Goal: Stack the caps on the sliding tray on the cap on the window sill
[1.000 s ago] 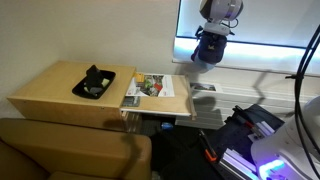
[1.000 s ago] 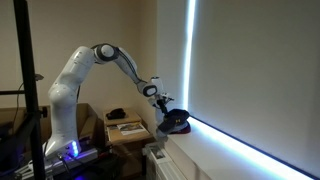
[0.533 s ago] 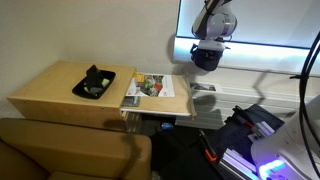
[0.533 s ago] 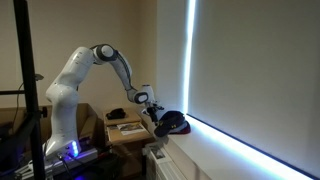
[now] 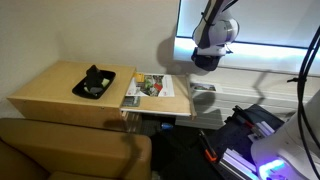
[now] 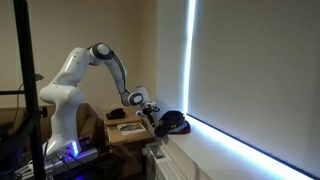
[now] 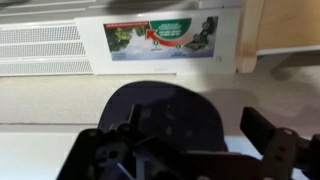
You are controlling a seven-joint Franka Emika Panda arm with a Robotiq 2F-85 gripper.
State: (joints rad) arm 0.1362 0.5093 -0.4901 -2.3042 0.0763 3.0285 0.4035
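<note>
A dark cap (image 6: 176, 122) lies on the white window sill (image 6: 230, 150). It fills the middle of the wrist view (image 7: 165, 108). My gripper (image 6: 151, 112) is open and empty, a short way back from the cap on the room side. In the wrist view its two fingers (image 7: 195, 122) stand apart on either side of the cap's near edge, without touching it. In an exterior view the gripper (image 5: 207, 58) hangs in front of the sill, and I cannot tell the cap apart from it there. The sliding tray (image 5: 180, 100) shows a colourful magazine (image 5: 152, 86) and a small grey object; I see no caps on it.
A wooden side table (image 5: 50, 90) carries a black tray (image 5: 94, 82) with a dark object. A sofa back (image 5: 70, 150) fills the front. A white radiator grille (image 7: 45, 45) runs below the sill. Cables and equipment (image 5: 250, 130) stand by the robot base.
The gripper has drawn back from the cap on the sill towards the room and a little lower. The cap stays on the sill.
</note>
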